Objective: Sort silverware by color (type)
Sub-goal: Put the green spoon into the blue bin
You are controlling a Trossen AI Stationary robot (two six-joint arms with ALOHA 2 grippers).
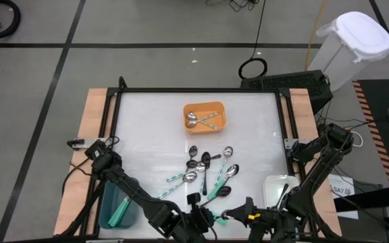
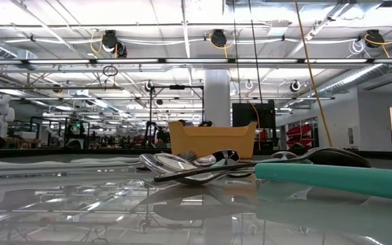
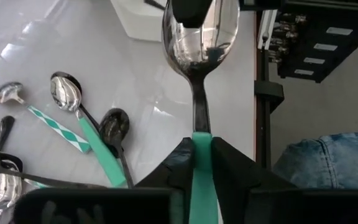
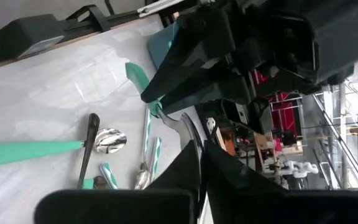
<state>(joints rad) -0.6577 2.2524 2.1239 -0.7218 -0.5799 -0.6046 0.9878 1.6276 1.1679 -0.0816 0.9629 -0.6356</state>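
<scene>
A spoon with a teal handle and silver bowl (image 3: 199,37) hangs in the air over the table's near edge, between my two grippers. My left gripper (image 3: 202,146), (image 1: 204,217) is shut on its handle. My right gripper (image 4: 199,152), (image 1: 238,216) is shut on its bowl end. Several loose spoons (image 1: 208,169), black, silver and teal-handled, lie in a heap at the table's middle. Two more lie in the orange tray (image 1: 216,108). My left gripper pinches the spoon's teal handle (image 3: 202,140) between its two fingers, close to where the metal neck begins. The fingers slant down from the near left and lie along the handle. The spoon is lifted clear, bowl away from the gripper. My right gripper pinches the spoon's bowl end (image 4: 190,138) between its shut fingers, coming about level from the table's right. One of its fingers (image 3: 194,9) lies over the bowl's tip. The spoon is clear of the table.
A teal tray (image 1: 107,202) with teal-handled pieces stands at the near left, a white tray (image 1: 279,183) at the near right. The orange tray is at the far middle. Another teal-handled spoon (image 2: 332,178) lies on the table close to the low camera.
</scene>
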